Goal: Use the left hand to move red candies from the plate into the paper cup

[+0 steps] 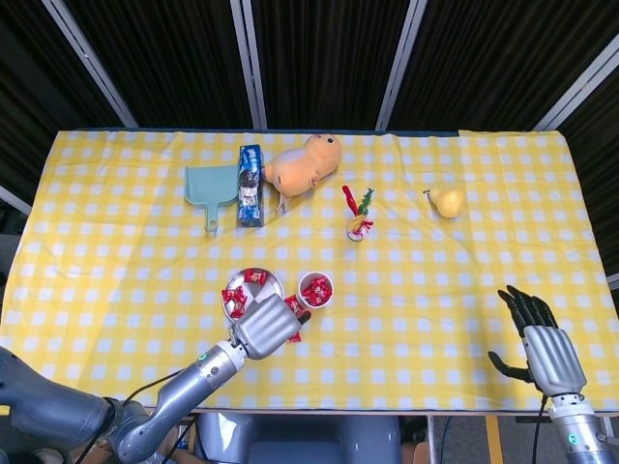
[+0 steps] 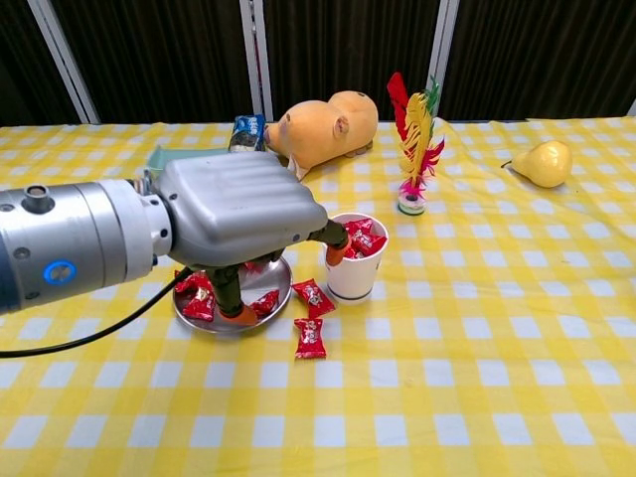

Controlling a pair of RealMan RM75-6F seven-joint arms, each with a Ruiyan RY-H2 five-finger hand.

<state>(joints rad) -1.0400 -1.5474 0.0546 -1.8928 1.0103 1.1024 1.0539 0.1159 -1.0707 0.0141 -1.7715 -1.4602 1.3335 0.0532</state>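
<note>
Now the left robot hand (image 2: 238, 214) hovers empty, fingers partly curled, over the plate (image 2: 204, 320).

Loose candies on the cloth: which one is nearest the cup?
The candy just left of the paper cup, beside the plate. The other candy lies further toward the front edge.

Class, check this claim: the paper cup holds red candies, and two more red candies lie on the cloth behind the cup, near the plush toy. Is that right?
Not quite. The paper cup does hold red candies, but the two loose candies lie in front of the cup, beside the plate, as the chest view shows.
</note>
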